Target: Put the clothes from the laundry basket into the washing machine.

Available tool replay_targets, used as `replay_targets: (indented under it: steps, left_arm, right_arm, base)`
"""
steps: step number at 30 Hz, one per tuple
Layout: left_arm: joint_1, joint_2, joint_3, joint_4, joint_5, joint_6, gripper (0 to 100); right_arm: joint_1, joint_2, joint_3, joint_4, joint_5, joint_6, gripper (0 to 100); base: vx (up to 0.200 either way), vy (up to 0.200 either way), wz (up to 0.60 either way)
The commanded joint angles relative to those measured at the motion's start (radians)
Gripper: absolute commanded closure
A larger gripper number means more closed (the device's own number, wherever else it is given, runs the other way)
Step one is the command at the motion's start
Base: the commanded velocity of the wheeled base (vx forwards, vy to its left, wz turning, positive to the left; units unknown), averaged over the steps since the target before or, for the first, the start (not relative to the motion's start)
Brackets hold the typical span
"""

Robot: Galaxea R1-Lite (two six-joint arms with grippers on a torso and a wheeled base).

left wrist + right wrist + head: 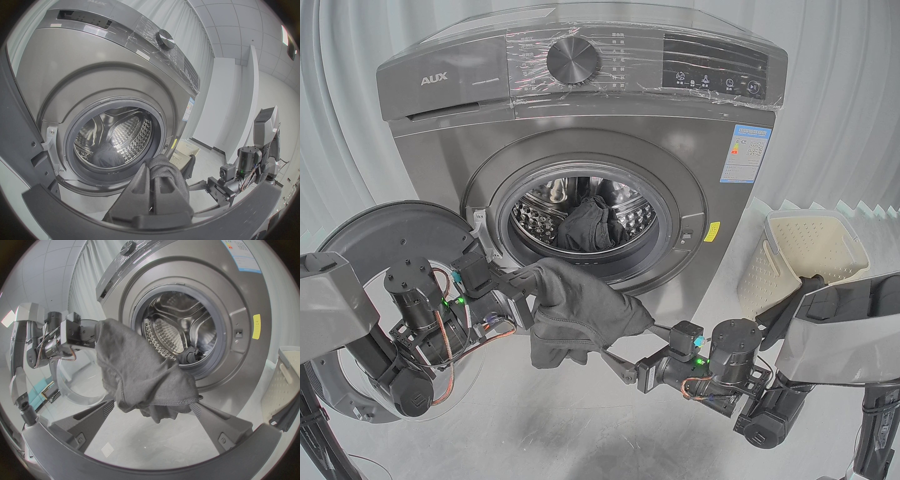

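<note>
Left pincer [526, 281] pinches a cloth [581, 300] at 6 o'clock of the washer [675, 144]; right pincer [151, 405] spread (blue label [745, 153] at 2, basket [800, 244] at 4).

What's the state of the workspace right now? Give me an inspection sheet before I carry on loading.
Surface: grey floor, bare in front of the machine.
Job's things: washing machine with its door swung open to the robot's left; one dark garment in the drum; a second dark garment held up in front of the opening; laundry basket to the right, dark cloth hanging over its rim.
Clutter: nothing seen.
Grippers: left gripper shut on the held garment; right gripper open, fingers spread at the garment's lower edge.
Cables: wrist cables clear of the garment.
Surroundings: white curtain behind the machine.
</note>
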Motion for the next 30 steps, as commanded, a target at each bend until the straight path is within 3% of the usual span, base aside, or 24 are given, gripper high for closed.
replay_targets:
  steps: [1,11,19,26,30]
  left_arm:
    - [0.001,0.003,0.000,0.000,0.000,-0.001,100]
    - [0.004,0.005,0.000,0.000,0.000,-0.001,100]
    - [0.007,0.003,-0.014,0.000,0.000,-0.001,100]
    - [0.009,-0.003,-0.014,0.000,0.000,-0.002,100]
    - [0.010,-0.006,-0.014,0.000,0.000,-0.002,100]
  right_arm:
    - [0.002,-0.032,-0.025,0.009,-0.035,0.005,0]
    - [-0.027,-0.032,-0.007,0.022,-0.041,0.002,0]
    - [-0.041,-0.029,0.128,0.032,-0.029,-0.005,0]
    - [-0.096,-0.011,0.048,0.039,-0.029,-0.022,0]
    - [-0.160,0.031,-0.050,0.031,0.002,-0.028,0]
  base:
    - [0.000,0.000,0.00]
    - [0.000,0.000,0.00]
    - [0.000,0.000,0.00]
    - [0.000,0.000,0.00]
    - [0.000,0.000,0.00]
